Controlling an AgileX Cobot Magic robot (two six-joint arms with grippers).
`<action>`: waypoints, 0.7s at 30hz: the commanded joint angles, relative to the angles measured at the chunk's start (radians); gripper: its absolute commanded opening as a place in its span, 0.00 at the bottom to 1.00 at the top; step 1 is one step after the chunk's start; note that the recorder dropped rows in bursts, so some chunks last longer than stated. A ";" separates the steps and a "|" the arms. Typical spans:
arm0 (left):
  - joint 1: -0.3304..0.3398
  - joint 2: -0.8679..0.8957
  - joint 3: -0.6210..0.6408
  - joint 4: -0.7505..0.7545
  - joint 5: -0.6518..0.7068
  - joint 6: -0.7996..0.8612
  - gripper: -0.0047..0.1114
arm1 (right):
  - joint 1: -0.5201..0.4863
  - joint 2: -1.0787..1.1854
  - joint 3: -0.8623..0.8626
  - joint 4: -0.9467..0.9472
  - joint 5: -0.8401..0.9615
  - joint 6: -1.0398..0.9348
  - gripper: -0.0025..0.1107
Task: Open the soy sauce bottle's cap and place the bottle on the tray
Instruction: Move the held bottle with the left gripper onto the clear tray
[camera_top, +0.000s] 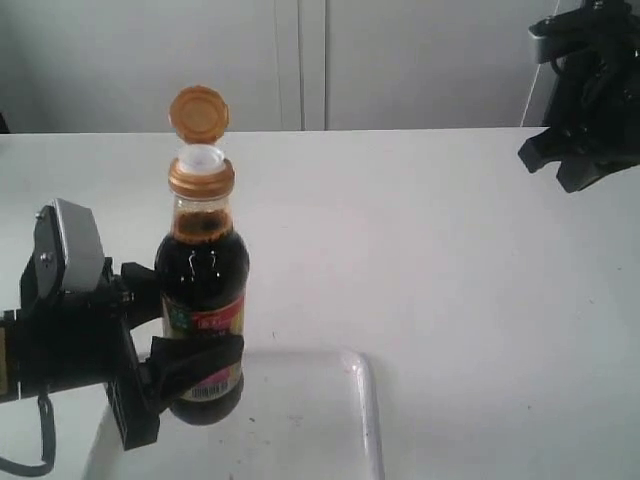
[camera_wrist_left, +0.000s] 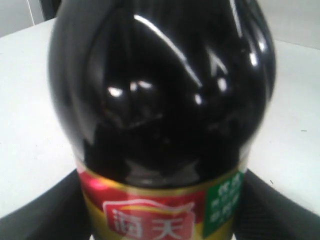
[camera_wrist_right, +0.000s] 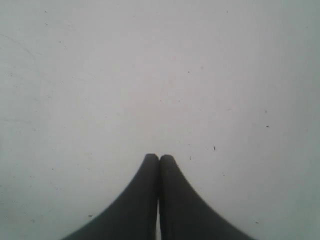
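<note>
Exterior: soy sauce bottle (camera_top: 203, 300) upright over tray's far-left part, cap (camera_top: 198, 112) flipped open, left gripper (camera_top: 185, 375) clamped on lower body; right gripper (camera_top: 580, 165) well apart over bench (camera_top: 450, 250).
Left wrist: fingers (camera_wrist_left: 280, 212) flanking label.
Right wrist: fingertips (camera_wrist_right: 145, 172) pressed together, empty.

Bright, even, near-shadowless light; glare streaks on the soy sauce bottle (camera_wrist_left: 165, 100), close-up slightly soft.

White table (camera_top: 470, 280); pale cabinet doors (camera_top: 300, 60) behind it.
</note>
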 joint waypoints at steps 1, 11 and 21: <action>-0.006 -0.025 0.036 -0.029 -0.087 0.022 0.04 | -0.001 -0.009 0.005 0.045 -0.015 -0.038 0.02; -0.148 -0.025 0.056 -0.077 -0.087 0.144 0.04 | -0.001 -0.009 0.005 0.047 -0.025 -0.040 0.02; -0.183 -0.013 0.057 -0.106 -0.087 0.188 0.04 | -0.001 -0.009 0.005 0.052 -0.025 -0.041 0.02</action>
